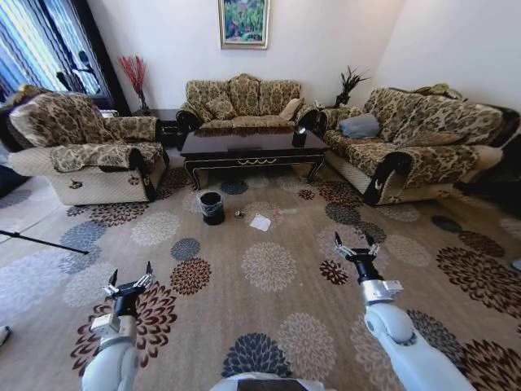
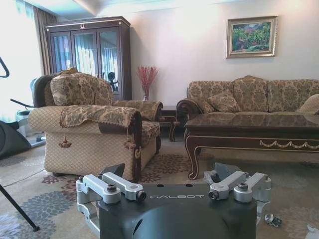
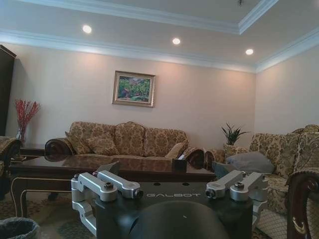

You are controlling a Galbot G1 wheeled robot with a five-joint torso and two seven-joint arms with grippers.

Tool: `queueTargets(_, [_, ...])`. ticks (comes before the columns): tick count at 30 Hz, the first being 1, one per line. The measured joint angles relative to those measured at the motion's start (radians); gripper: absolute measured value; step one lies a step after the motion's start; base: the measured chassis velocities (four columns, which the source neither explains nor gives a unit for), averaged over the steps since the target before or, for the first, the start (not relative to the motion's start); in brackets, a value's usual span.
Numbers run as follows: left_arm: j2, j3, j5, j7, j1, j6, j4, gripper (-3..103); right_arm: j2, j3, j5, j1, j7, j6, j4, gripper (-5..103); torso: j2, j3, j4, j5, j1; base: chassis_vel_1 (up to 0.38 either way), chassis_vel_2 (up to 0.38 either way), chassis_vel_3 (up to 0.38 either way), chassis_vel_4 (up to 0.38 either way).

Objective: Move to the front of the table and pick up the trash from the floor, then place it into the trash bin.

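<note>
The dark glossy table [image 1: 252, 147] stands far ahead between the sofas. On the patterned floor [image 1: 269, 314] in front of it lies the trash: a white paper sheet [image 1: 260, 222], a tiny silver ball [image 1: 239, 214] and a thin pale stick [image 1: 286, 212]. The black trash bin [image 1: 212, 207] with its clear liner stands just left of them. My left gripper [image 1: 130, 279] and right gripper [image 1: 356, 246] hover open and empty over the carpet, well short of the trash. The left wrist view shows the table [image 2: 249, 130] and the ball [image 2: 269, 218]; the right wrist view shows the bin [image 3: 17, 228].
A patterned armchair [image 1: 85, 151] sits left of the table, a sofa [image 1: 244, 102] behind it and another sofa [image 1: 423, 142] on the right. A black tissue box [image 1: 299, 137] stands on the table. A thin black stand leg slants down to the carpet at left.
</note>
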Motion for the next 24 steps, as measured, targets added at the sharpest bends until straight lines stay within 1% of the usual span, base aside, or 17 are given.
queueTargets(6, [-0.002,0.000,0.003,0.001,0.003,-0.002,-0.005,100,0.000,0.004,0.001,-0.007,-0.020,0.010,0.002,100,-0.024,-0.014,0.0000,0.0000,-0.010,0.000,0.000,0.000,0.000])
queueTargets(11, [-0.001,-0.004,0.003,0.001,0.003,-0.002,-0.015,100,-0.018,0.016,0.010,-0.015,-0.096,0.024,0.007,100,-0.051,-0.029,-0.0001,0.0000,-0.023,0.000,0.000,0.000,0.000])
queueTargets(12, [-0.001,-0.004,0.003,0.001,0.003,-0.002,-0.015,100,-0.018,0.016,0.010,-0.015,-0.096,0.024,0.007,100,-0.051,-0.029,-0.0001,0.0000,-0.023,0.000,0.000,0.000,0.000])
queueTargets(14, [0.000,-0.006,0.004,0.002,0.004,-0.001,-0.019,100,-0.030,0.019,0.014,-0.015,-0.116,0.022,0.011,100,-0.065,-0.037,0.0000,0.0000,-0.028,0.000,0.000,0.000,0.000])
queueTargets(17, [0.002,-0.006,0.007,0.003,0.004,0.000,-0.024,100,-0.038,0.019,0.029,-0.015,-0.116,0.003,0.017,100,-0.075,-0.043,0.0000,0.0000,-0.032,0.000,0.000,0.000,0.000])
queueTargets(20, [0.006,-0.009,0.010,0.005,0.004,0.002,-0.029,100,-0.047,0.015,0.042,-0.017,-0.096,-0.037,0.020,100,-0.093,-0.053,-0.0001,0.0000,-0.040,0.000,0.000,0.000,0.000])
queueTargets(24, [0.007,-0.009,0.010,0.006,0.003,0.003,-0.028,100,-0.052,0.011,0.038,-0.016,-0.094,-0.042,0.015,100,-0.109,-0.062,0.0000,0.0000,-0.047,0.000,0.000,0.000,0.000])
